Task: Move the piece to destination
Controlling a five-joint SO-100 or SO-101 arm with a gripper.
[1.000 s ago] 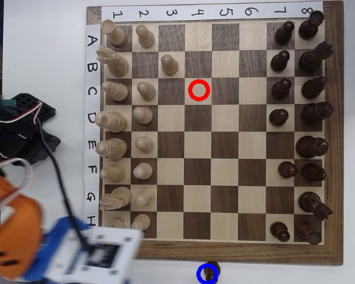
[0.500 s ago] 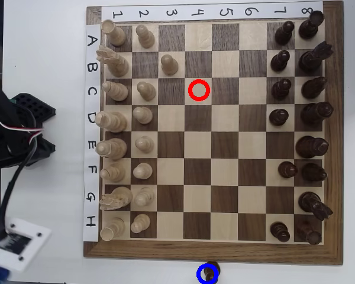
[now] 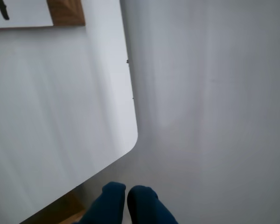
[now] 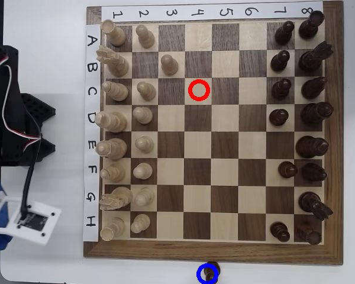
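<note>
At the overhead view's far left, the arm sits clear of the wooden chessboard [image 4: 165, 251]. In the wrist view, the blue two-finger gripper [image 3: 126, 192] is closed and empty. Bottom centre, the small dark-brown wooden pawn [image 4: 210, 273] already stands inside the thin bright-blue ring [image 4: 207, 273]; the task looks finished.

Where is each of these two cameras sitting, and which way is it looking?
Wrist view: rides on the arm, looks down past the table's rounded corner; blue gripper tips, closed, show at the bottom.
Overhead view: fixed above, faces straight down at the chessboard; the arm shows at left.
Shared: the white table and the chessboard's wooden corner.
</note>
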